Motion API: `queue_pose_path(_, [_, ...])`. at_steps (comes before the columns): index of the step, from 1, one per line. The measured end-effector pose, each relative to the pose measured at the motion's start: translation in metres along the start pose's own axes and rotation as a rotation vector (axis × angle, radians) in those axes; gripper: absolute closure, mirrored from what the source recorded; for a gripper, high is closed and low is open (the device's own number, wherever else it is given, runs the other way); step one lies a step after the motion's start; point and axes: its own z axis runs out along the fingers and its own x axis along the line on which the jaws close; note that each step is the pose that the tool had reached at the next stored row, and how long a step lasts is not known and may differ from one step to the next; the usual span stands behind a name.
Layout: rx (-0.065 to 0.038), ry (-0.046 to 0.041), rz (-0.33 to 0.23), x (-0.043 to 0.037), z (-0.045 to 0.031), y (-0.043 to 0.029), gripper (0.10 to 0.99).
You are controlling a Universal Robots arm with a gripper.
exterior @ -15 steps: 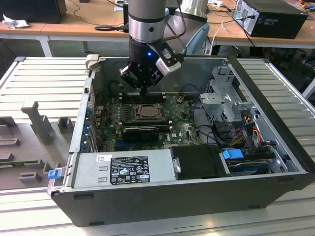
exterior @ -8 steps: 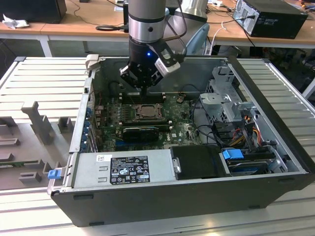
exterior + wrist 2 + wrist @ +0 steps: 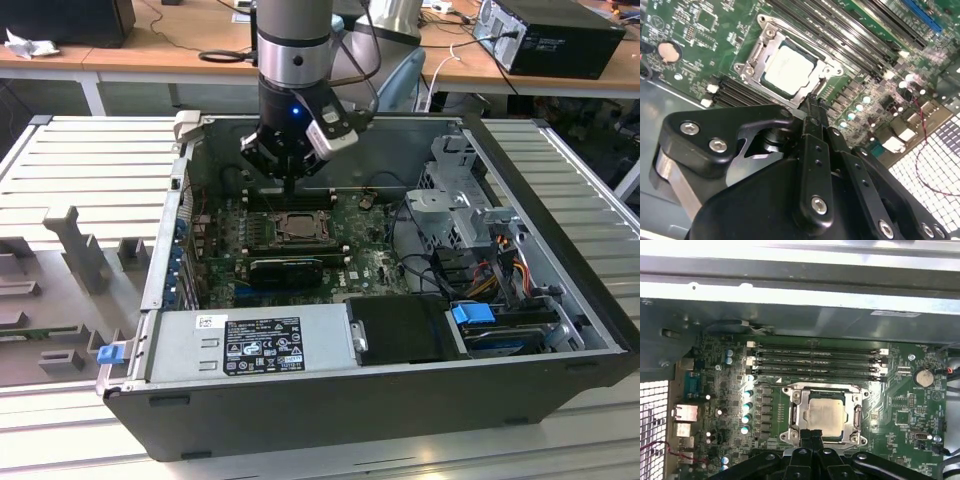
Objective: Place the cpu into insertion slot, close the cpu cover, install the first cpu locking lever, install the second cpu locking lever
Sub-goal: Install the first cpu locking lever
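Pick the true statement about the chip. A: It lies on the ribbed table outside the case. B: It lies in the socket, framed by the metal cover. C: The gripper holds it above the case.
B: the chip lies flat inside the cover, the shut gripper at its edge.

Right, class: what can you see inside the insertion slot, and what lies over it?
The cpu sits inside, its silver face showing through the cpu cover, whose frame lies over its edges. Whatever is under the cpu is hidden.
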Motion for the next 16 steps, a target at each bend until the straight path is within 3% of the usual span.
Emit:
queue_pose_path(3, [0.0,-0.0007,0.0,0.0086,0.0002,0.0004,0.98])
queue_pose_path(6, [-0.004,-0.0011,0.001,0.0247,0.0017,0.0012,0.98])
queue_pose_path(12, [-0.02,-0.002,0.001,0.0479,0.0057,0.0025,0.98])
queue_pose_path(16, [-0.023,-0.0021,0.001,0.0519,0.0092,0.0067,0.98])
